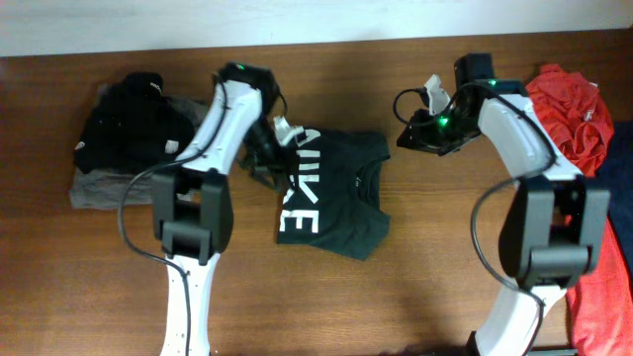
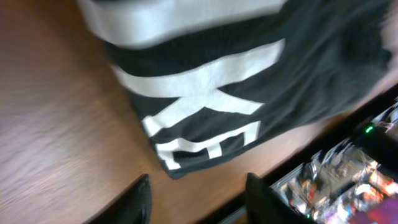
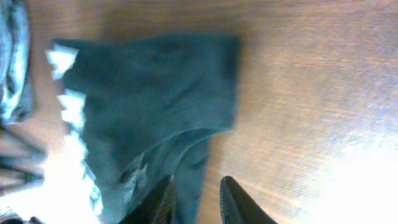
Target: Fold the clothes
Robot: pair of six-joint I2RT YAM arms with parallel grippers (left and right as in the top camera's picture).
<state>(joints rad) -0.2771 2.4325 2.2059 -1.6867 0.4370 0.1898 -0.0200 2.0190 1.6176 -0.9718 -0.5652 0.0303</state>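
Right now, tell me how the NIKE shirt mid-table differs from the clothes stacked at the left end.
The NIKE shirt lies alone, flat and partly folded; the left stack is a lumpy black garment atop a grey one. The NIKE shirt shows big white letters; the left stack shows no such lettering. Both are mostly dark fabric on the table.
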